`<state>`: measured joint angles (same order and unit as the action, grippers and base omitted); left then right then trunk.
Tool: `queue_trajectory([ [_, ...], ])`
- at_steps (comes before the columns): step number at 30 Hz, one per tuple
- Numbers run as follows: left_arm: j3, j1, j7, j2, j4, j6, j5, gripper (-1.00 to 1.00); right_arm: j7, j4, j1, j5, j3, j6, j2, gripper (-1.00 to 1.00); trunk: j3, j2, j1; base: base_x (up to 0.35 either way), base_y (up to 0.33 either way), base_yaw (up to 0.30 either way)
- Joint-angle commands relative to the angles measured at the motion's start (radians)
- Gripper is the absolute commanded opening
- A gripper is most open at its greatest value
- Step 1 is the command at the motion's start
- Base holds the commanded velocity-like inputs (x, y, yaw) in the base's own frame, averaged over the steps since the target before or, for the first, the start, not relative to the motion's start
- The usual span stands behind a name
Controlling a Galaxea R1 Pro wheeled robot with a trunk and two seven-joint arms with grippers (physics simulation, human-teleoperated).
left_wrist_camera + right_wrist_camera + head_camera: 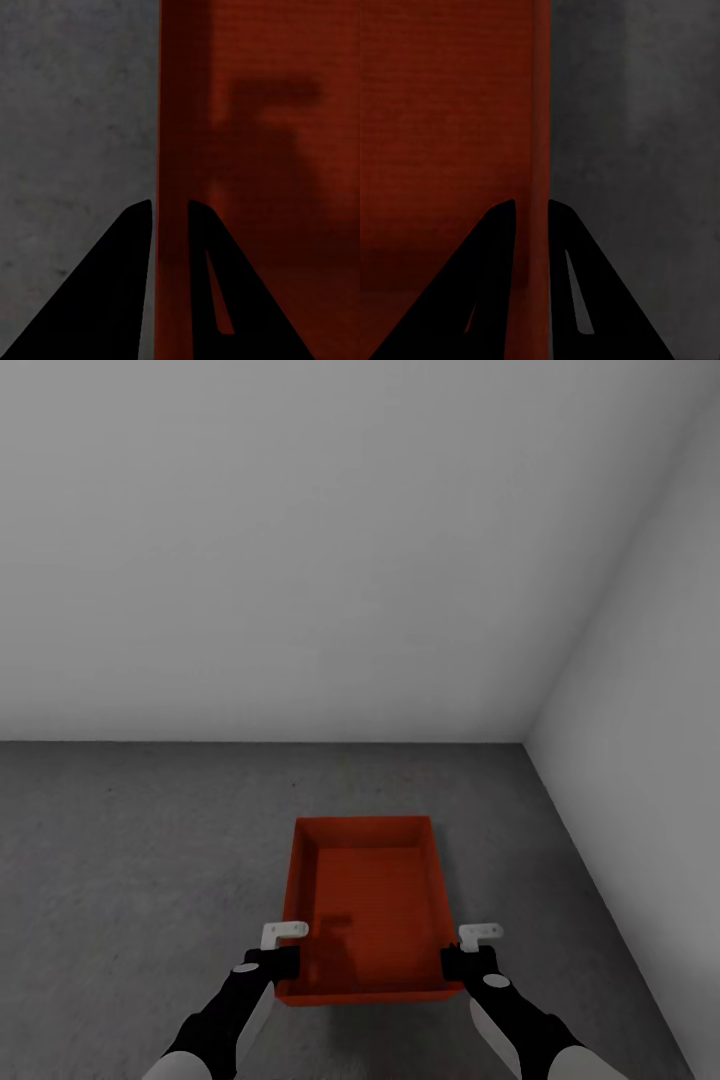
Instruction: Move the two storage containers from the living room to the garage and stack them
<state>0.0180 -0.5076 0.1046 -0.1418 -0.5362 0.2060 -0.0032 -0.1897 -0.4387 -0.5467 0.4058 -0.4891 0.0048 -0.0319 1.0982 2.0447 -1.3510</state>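
One orange-red storage container (365, 895), open-topped with a ribbed bottom, sits low over the dark grey garage floor (120, 880) in front of me. I cannot tell whether it rests on the floor. My left gripper (284, 952) is shut on its left wall near the front corner. My right gripper (460, 952) is shut on the right wall opposite. In the left wrist view the gripper (169, 204) straddles the thin wall of the container (262, 150). The right wrist view shows the same: gripper (531, 202) pinching the container (442, 112) wall, one finger on each side.
A plain white back wall (300, 560) meets the floor about a container's length beyond the bin. A white side wall (650, 710) runs close along the right, forming a corner. Bare concrete spreads out to the left.
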Motion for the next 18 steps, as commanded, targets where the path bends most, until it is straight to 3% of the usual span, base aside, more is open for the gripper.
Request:
queue_trajectory([
  [1, 0.007, 0.000, 0.007, 0.001, -0.005, -0.016, -0.014, -1.00, -0.007, 0.048, -0.001, 0.018, 0.023, 0.000, -0.022, -1.00, 0.001, 0.000, 0.000, 0.000, 0.000, 0.000],
  [18, 0.008, 0.000, 0.013, 0.002, -0.001, -0.018, -0.010, -1.00, -0.011, 0.052, -0.001, 0.018, 0.022, -0.011, -0.020, -1.00, 0.001, 0.000, 0.000, 0.000, 0.000, 0.000],
])
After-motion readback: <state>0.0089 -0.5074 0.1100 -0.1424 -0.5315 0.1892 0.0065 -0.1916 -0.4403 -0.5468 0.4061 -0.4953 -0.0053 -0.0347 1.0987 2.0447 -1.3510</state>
